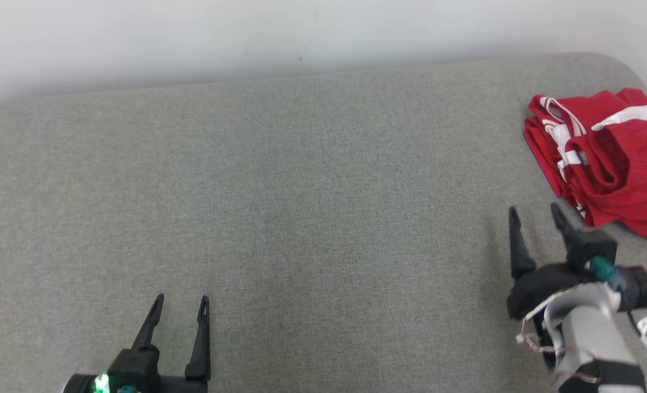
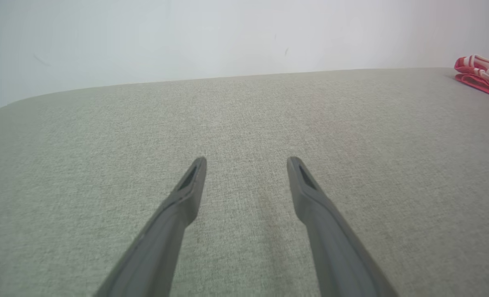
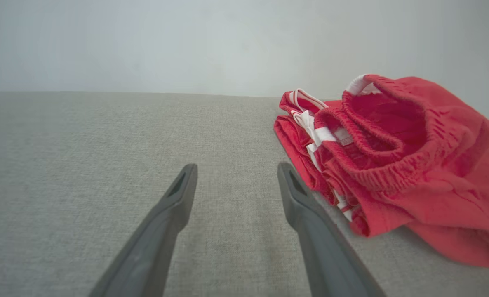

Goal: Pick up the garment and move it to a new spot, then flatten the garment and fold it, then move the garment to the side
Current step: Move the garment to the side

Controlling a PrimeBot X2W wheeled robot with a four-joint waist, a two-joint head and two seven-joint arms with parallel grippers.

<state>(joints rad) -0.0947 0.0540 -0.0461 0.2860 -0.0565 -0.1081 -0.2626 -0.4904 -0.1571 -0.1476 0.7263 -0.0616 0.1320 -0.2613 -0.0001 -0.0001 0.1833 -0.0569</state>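
1st inspector: Largest items first. A pale wall (image 1: 247,33) runs along the far side. Against it stands the desk (image 1: 301,191), topped in grey woven fabric, with its far right corner rounded.

2nd inspector: And the garment?

1st inspector: The garment (image 1: 607,158) is red with white stripes. It lies in a folded, slightly bunched stack at the far right of the desk, near that rounded corner, and runs past the right edge of the head view. The right wrist view shows a gathered elastic waistband on top, standing open.

2nd inspector: Tools?

1st inspector: The right tool (image 1: 534,208) has its fingers spread wide, with nothing between them. It sits just beside the garment's near left edge, and the head view shows a strip of bare fabric between them. The left tool (image 1: 182,298) is likewise spread and holds nothing. It is at the lower left over bare fabric, well apart from the garment.

2nd inspector: Anything smaller?

1st inspector: A green light (image 1: 101,382) glows on the body of the left tool.
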